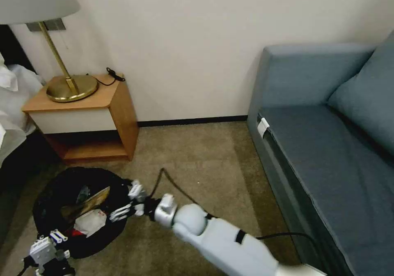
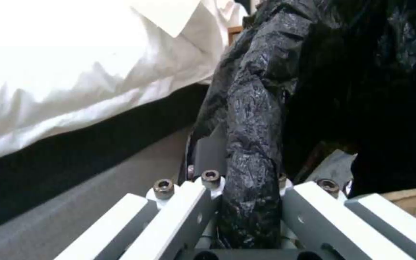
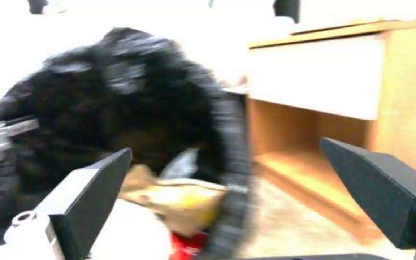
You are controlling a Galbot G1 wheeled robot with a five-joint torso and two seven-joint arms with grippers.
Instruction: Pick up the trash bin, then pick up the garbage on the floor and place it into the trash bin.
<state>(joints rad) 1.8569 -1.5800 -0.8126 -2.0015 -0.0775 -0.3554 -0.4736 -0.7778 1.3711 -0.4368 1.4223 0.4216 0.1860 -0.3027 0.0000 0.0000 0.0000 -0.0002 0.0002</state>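
Fingers spread wide on the right gripper [image 1: 130,204] at the trash bin [image 1: 49,194] rim; left gripper [image 2: 246,202] clamps the bag-draped rim. Wrappers [image 1: 88,210] lie inside, partly hidden.

Carpet [image 1: 205,157] lay open between the nightstand [image 1: 88,116] and the sofa [image 1: 324,144], crossed by a dark cable [image 1: 172,183]. The bin [image 1: 78,210] stood low on the left, close before the nightstand and just beside the bedding [image 1: 12,103], leaving a narrow gap there. Its mouth was partly taken up by wrappers [image 1: 88,210]. The left gripper [image 1: 53,243] clamped the near rim; the right gripper [image 1: 129,204], jaws apart, sat at the bin's right rim.
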